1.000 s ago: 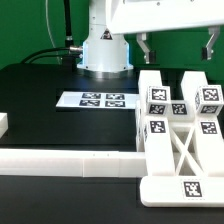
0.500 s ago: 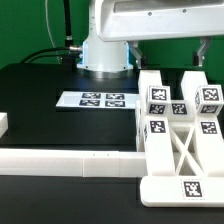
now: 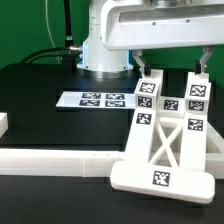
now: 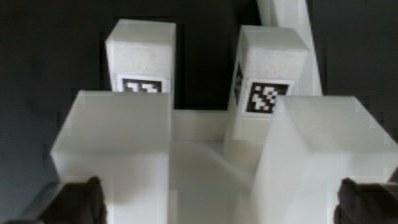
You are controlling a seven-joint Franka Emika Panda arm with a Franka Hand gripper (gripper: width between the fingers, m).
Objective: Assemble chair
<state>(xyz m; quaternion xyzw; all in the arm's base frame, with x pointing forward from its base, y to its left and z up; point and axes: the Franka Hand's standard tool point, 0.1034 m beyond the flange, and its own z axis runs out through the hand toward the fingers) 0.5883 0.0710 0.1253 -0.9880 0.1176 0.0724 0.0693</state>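
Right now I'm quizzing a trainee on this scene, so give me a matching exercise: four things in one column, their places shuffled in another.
Things:
1. marker board
2. border rail
3. X-braced chair panel
4. claw

Places:
A. above the upright chair legs
B. along the near edge of the table
C. flat in front of the robot base
D. at the exterior view's right, skewed against the rail

Pairs: 1-C, 2-B, 3-D, 4-A

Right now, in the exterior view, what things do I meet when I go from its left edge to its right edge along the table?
Small white block at the left edge → long white border rail → marker board → chair parts cluster with the X-braced panel, under the pincer.
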